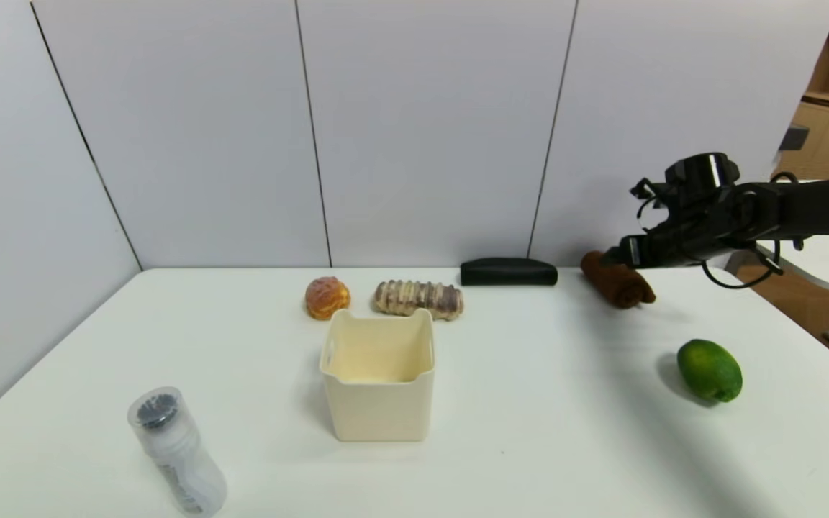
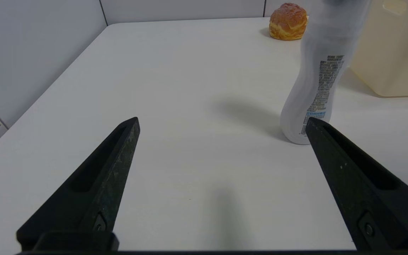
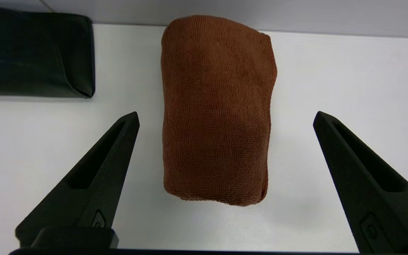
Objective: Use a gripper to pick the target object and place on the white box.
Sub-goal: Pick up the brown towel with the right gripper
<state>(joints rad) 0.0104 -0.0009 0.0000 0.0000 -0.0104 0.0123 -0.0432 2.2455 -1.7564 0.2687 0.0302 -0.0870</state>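
Item: brown rolled towel (image 3: 218,109), lying at the far right of the surface (image 1: 529,403) beside a black case (image 1: 508,272); right pincer (image 3: 225,120) poised above, fingers wide apart astride the roll, apparently to clamp its sides; white bin (image 1: 378,374) well apart, mid-surface; left pincer (image 2: 221,124) parked, fingers apart.

Right gripper (image 1: 619,253) covers the brown towel's (image 1: 619,284) far end in head view; contact unclear, probably above it. Black case (image 3: 34,58) cut off at right wrist view's edge. White box (image 2: 395,49) and bottle (image 2: 319,78) top cropped in left wrist view; bottle label too small to read.
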